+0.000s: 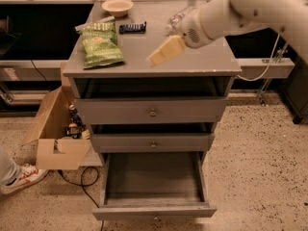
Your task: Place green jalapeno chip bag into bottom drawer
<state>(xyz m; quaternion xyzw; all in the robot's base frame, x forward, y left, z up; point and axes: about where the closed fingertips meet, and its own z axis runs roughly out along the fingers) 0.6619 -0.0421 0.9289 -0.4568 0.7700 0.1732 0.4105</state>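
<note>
The green jalapeno chip bag point(101, 44) lies flat on the left part of the grey cabinet top point(202, 59). The gripper point(165, 51), pale yellow at the end of the white arm, hovers just above the middle of the top, to the right of the bag and apart from it. It holds nothing that I can see. The bottom drawer point(154, 211) is pulled out at the foot of the cabinet, its grey floor bare. The two upper drawers point(152, 112) are pushed in.
A dark snack bar point(133, 28), a pale bowl point(118, 6) and a crumpled clear bottle point(174, 19) sit at the back of the top. An open cardboard box point(53, 134) with bottles stands left of the cabinet. A person's shoe point(21, 177) and a cable lie on the floor.
</note>
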